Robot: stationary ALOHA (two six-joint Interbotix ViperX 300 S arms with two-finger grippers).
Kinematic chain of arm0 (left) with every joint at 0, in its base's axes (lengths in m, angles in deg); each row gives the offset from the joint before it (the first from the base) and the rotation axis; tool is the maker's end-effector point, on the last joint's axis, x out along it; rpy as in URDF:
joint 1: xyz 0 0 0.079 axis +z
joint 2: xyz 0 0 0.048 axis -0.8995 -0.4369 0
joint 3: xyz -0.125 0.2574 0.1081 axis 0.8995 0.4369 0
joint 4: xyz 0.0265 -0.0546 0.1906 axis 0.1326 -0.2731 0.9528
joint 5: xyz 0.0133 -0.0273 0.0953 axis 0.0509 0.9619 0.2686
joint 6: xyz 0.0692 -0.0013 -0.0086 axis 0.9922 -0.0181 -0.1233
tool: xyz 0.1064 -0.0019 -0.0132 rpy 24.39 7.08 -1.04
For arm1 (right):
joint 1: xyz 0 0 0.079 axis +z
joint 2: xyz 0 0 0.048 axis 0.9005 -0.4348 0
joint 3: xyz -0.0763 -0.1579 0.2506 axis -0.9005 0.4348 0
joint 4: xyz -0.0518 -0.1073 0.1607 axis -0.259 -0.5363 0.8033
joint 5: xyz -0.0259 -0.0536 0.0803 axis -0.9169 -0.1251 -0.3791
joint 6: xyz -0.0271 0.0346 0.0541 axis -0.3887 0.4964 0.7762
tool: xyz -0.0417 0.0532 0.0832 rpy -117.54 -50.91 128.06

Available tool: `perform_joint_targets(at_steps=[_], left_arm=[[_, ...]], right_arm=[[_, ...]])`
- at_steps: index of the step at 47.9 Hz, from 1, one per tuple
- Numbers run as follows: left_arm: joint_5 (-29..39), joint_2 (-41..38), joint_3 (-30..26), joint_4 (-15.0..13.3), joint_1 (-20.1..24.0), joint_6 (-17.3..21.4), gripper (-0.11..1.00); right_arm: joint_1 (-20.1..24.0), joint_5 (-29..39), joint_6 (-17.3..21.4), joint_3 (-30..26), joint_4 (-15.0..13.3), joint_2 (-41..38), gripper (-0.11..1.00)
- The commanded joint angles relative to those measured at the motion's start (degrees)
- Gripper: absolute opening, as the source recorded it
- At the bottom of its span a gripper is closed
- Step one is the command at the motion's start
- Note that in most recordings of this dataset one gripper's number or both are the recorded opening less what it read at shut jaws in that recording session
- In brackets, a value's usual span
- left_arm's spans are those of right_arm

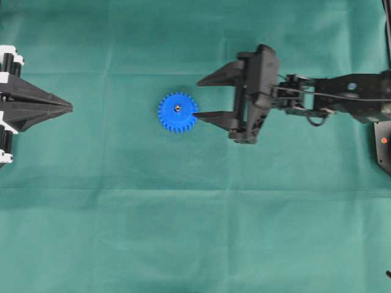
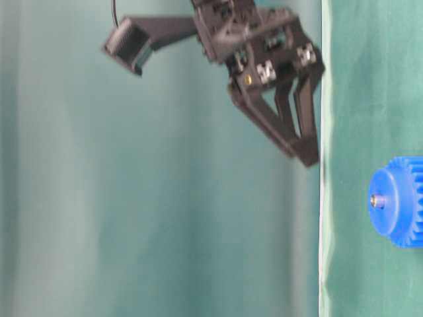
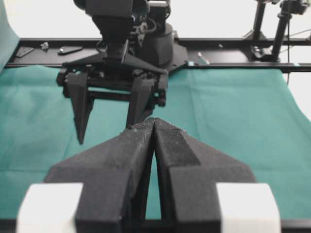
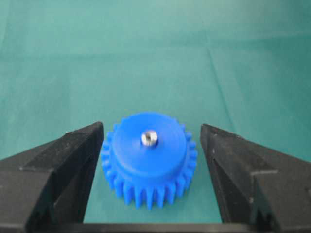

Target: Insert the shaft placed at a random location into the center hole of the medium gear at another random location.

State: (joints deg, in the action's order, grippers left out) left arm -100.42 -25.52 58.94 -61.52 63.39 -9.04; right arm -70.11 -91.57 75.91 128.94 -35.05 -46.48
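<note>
The blue medium gear (image 1: 177, 113) lies flat on the green cloth. The silvery shaft (image 1: 176, 108) stands upright in its middle, filling the center hole, which is hidden under it. In the right wrist view the gear (image 4: 148, 160) with the shaft (image 4: 149, 138) sits between the wide-apart black fingers, touching neither. My right gripper (image 1: 197, 99) is open just right of the gear and raised off the cloth, its tips (image 2: 301, 155) apart from the gear (image 2: 400, 201). My left gripper (image 1: 70, 108) is shut and empty at the far left, tips together (image 3: 154, 121).
Green cloth (image 1: 195, 232) covers the whole table. A black frame rail (image 3: 233, 53) with small loose parts runs along the far edge in the left wrist view. A black unit with a red light (image 1: 383, 141) sits at the right edge.
</note>
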Motion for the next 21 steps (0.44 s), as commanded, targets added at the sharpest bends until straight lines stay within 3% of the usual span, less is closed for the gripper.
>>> perform_joint_targets(at_steps=[1, 21], left_arm=[[-0.3, -0.5, -1.1, 0.1, 0.1, -0.1, 0.0], [-0.4, -0.5, -1.1, 0.1, 0.1, -0.1, 0.0]], right_arm=[[0.1, -0.7, -0.3, 1.7, 0.6, 3.6, 0.82], [0.1, -1.1, -0.3, 8.4, 0.9, 11.0, 0.82]])
